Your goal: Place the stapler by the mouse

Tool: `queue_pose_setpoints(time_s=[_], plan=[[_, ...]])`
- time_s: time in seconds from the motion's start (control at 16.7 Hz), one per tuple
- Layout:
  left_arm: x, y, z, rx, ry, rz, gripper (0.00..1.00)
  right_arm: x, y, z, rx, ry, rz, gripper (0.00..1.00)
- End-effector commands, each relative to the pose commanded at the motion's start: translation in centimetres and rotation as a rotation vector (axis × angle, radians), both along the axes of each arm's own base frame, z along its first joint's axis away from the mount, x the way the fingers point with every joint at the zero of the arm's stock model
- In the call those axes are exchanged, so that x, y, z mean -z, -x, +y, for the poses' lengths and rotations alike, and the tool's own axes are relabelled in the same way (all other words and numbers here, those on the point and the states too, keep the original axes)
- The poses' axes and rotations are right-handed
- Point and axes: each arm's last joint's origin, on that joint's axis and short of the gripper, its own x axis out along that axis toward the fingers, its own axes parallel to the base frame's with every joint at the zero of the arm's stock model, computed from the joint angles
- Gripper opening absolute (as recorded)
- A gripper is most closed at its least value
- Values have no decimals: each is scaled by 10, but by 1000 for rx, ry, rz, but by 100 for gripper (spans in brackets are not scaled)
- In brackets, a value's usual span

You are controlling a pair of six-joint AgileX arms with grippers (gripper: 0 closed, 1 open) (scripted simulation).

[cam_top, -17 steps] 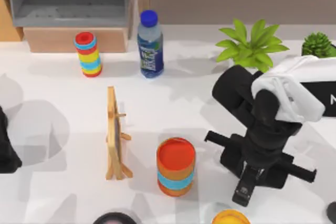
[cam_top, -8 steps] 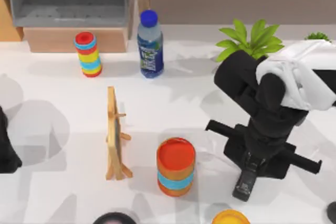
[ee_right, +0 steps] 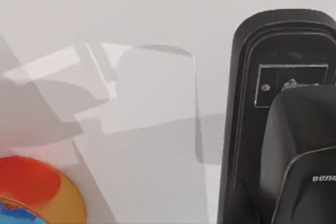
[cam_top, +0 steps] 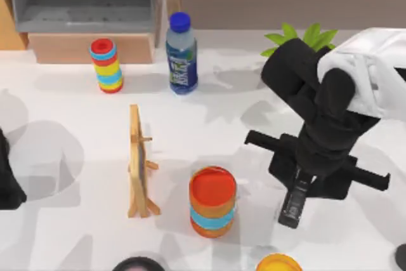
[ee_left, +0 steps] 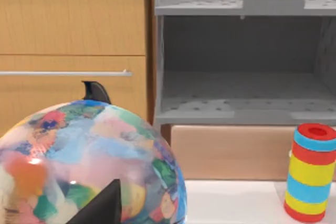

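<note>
Right gripper (cam_top: 297, 190) gripping stapler (cam_top: 292, 209), striped cylinder (cam_top: 212, 202) beside (table's right)

A slim black bar-shaped stapler (ee_right: 247, 114) is seen above the white table (ee_right: 131, 24), clasped by a black gripper finger (ee_right: 299, 145). A red-topped striped cylinder (ee_right: 31, 190) is seen well apart.

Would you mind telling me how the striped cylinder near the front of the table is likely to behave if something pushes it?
The striped cylinder stands upright on a flat end, so a low push would probably slide it, while a high one might tip it. Once on its round side it would likely roll. The right pincer, holding the stapler, is beside it, so a sideways sweep could knock it.
</note>
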Motion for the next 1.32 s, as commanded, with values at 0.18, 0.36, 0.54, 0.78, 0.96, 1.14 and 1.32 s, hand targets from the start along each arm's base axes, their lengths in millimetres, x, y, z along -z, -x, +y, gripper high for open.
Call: queue_pose_setpoints(time_s=[0.18, 0.36, 0.54, 0.78, 0.96, 1.14, 1.32], plan=[[0, 0, 0, 0, 0, 0, 100, -7, -2, -3, -102, 11, 13, 0], [0, 0, 0, 0, 0, 0, 100, -8, -6, -9, -214, 32, 46, 0], [0, 0, 0, 0, 0, 0, 100, -8, -14, -18, -316, 49, 83, 0], [0, 0, 0, 0, 0, 0, 100, -7, -31, -37, -417, 59, 122, 0], [0, 0, 0, 0, 0, 0, 100, -7, -47, -57, -458, 59, 139, 0], [0, 0, 0, 0, 0, 0, 100, -7, -63, -81, -470, 55, 147, 0], [0, 0, 0, 0, 0, 0, 100, -7, -78, -106, -458, 53, 152, 0]])
